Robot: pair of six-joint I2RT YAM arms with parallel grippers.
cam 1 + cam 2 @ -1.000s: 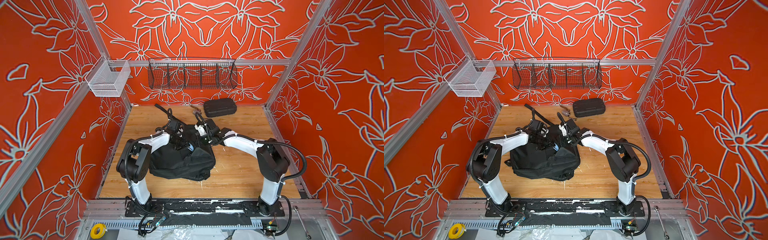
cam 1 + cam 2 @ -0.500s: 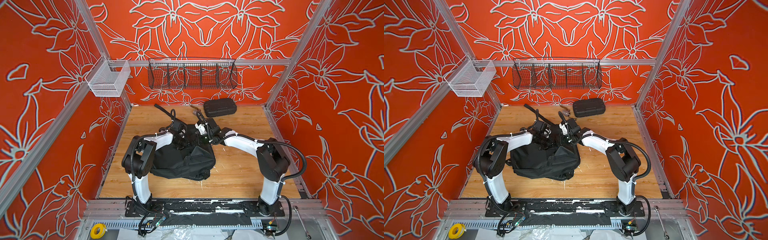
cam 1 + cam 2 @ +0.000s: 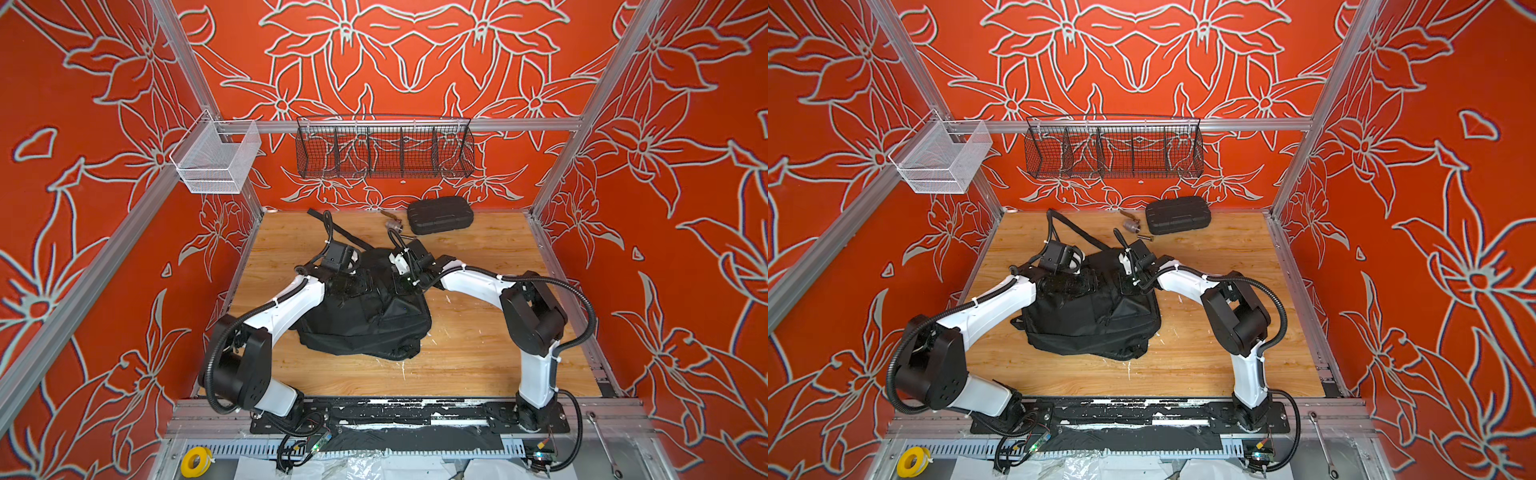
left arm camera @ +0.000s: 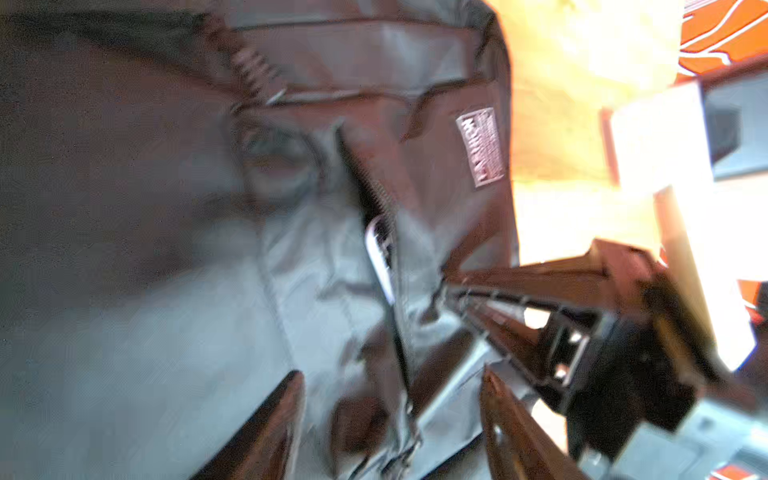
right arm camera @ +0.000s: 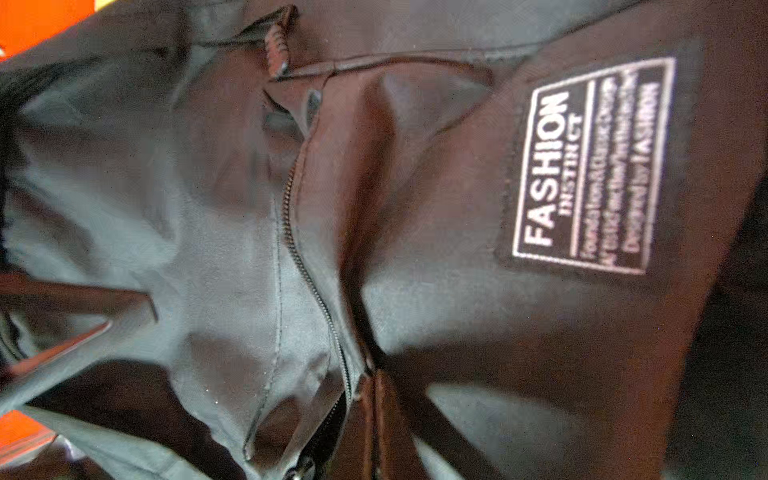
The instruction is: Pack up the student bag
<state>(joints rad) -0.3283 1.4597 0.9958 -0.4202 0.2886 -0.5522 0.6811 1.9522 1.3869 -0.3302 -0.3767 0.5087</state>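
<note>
The student bag (image 3: 365,324) (image 3: 1092,320), a soft black backpack, lies flat in the middle of the wooden floor. Both grippers rest on its far end. My left gripper (image 4: 390,399) (image 3: 347,286) is open, its fingers spread over crumpled fabric and a zipper line (image 4: 374,187). My right gripper (image 5: 374,415) (image 3: 401,284) is shut, its tips pinching a fold of the bag's fabric beside the zipper (image 5: 307,266). The white-edged label patch (image 5: 590,166) (image 4: 480,145) sits close by. What is inside the bag is hidden.
A rigid black ribbed case (image 3: 440,215) lies at the back near the wall, with small metal parts (image 3: 392,226) beside it. A bag strap (image 3: 332,226) trails toward the back. A black wire basket (image 3: 384,149) and a white mesh basket (image 3: 216,160) hang above.
My left gripper has opened from nearly shut, and the left arm's elbow has swung out and lower. The right arm has stayed in place on the bag.
</note>
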